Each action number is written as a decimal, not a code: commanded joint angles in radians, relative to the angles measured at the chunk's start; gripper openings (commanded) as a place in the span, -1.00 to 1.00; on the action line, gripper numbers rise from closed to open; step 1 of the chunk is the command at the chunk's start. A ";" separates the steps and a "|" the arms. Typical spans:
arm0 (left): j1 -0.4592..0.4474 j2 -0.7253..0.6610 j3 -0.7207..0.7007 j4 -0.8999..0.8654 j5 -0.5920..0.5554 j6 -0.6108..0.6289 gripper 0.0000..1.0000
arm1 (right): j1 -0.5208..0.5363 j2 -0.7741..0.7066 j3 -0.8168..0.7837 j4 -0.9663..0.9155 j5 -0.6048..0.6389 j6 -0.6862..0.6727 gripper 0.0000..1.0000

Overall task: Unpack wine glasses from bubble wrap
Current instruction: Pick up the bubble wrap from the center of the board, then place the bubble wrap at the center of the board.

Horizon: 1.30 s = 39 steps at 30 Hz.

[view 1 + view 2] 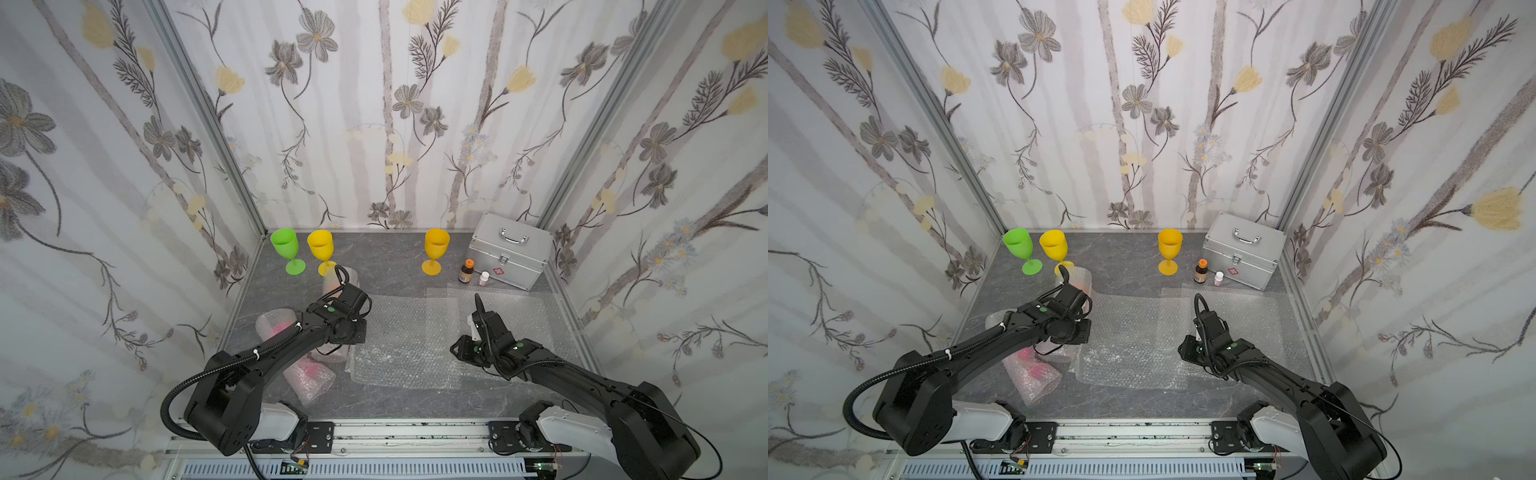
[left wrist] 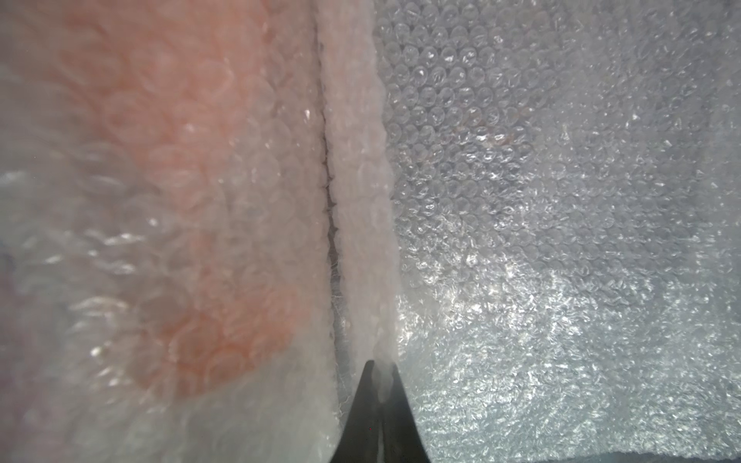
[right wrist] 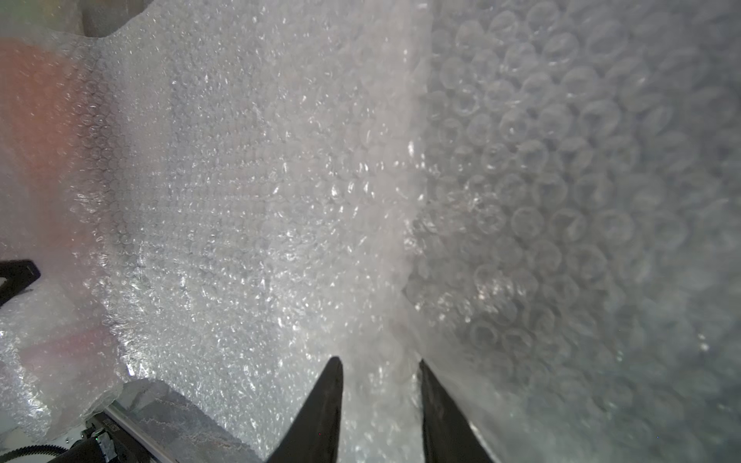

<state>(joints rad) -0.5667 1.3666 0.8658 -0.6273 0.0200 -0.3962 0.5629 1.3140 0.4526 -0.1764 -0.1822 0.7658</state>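
Note:
Three bare wine glasses stand along the back: lime green [image 1: 286,249], yellow [image 1: 321,249] and amber-yellow [image 1: 435,249]. An orange goblet [image 2: 192,200] lies rolled in a bubble wrap tube [image 1: 334,281]. My left gripper [image 2: 379,366] is shut on the left edge of a flat sheet beside that tube. A second tube with a pink goblet [image 1: 309,372] showing through it lies under the left arm. Flat bubble wrap sheets [image 1: 399,353] cover the middle. My right gripper [image 3: 381,364] hangs low over them, jaws apart, with a raised fold of sheet [image 3: 385,240] between the fingers.
A silver metal case [image 1: 509,253] stands at the back right. In front of it are a brown bottle with an orange cap [image 1: 466,272] and a small white bottle [image 1: 483,278]. Papered walls close in three sides, and a metal rail [image 1: 395,432] runs along the front.

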 commanded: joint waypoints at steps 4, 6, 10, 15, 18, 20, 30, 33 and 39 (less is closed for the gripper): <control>0.001 -0.029 -0.006 0.016 -0.007 -0.007 -0.92 | 0.005 0.007 0.018 0.053 0.000 0.006 -0.69; 0.000 -0.055 -0.018 0.037 0.001 -0.004 -0.93 | 0.006 -0.003 0.025 0.043 0.010 0.000 -0.79; -0.010 -0.129 -0.036 0.074 -0.014 -0.003 -0.96 | 0.005 -0.044 0.046 -0.012 0.069 -0.018 -0.91; -0.057 -0.229 -0.062 0.126 -0.065 0.005 -0.97 | 0.003 -0.137 0.063 -0.087 0.188 -0.022 -1.00; -0.086 -0.265 -0.059 0.141 -0.096 0.007 -0.97 | 0.000 -0.177 0.077 -0.130 0.225 -0.023 -1.00; -0.104 -0.267 -0.045 0.145 -0.097 0.004 -0.97 | -0.009 -0.191 0.092 -0.177 0.255 -0.022 -1.00; -0.217 -0.111 0.058 0.242 -0.035 -0.032 -0.98 | -0.205 -0.319 0.175 -0.386 0.426 -0.055 -1.00; -0.243 -0.035 0.097 0.272 -0.012 -0.035 -0.98 | -0.285 -0.331 0.209 -0.417 0.467 -0.102 -1.00; -0.298 0.107 0.190 0.325 0.022 -0.030 -0.98 | -0.391 -0.315 0.265 -0.425 0.515 -0.168 -1.00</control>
<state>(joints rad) -0.8482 1.4349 1.0199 -0.3622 0.0265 -0.4221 0.1913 0.9909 0.6975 -0.5957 0.2756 0.6407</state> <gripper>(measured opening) 0.052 0.048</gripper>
